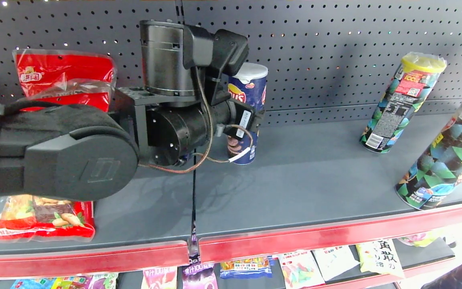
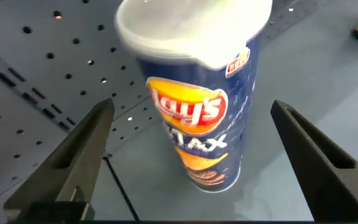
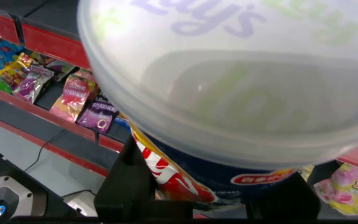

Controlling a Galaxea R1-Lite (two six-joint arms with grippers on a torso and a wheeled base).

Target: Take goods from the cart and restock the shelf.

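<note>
Chip cans are my job, and I use the standing chip can (image 1: 251, 86) on the grey shelf (image 1: 315, 172) as my marker for where things are.

Closest to me is the held chip can (image 3: 229, 93), blue with a clear lid. My right gripper (image 3: 207, 190) has its jaws squeezed on the can's sides, and it hangs in the air with snack bags (image 3: 73, 93) lower down. I cannot tell how far it is from my marker.

Next comes a peanut bag (image 1: 42, 220). It lies flat by the front edge, left of the standing chip can and nearer to me. A near tall can (image 1: 443, 156) with a yellow lid is far off to the right of my marker, also nearer to me.

The standing chip can is upright, back by the wall. My left gripper (image 2: 192, 109) is around it with its jaws wide apart. The fingers (image 2: 86, 149) sit one on each side, and neither one touches the can.

A far tall can (image 1: 401, 102) stands well to the right of my marker, about as far back. A red bag (image 1: 62, 74) leans up left of my marker, against the pegboard wall (image 1: 335, 52) just behind it.
</note>
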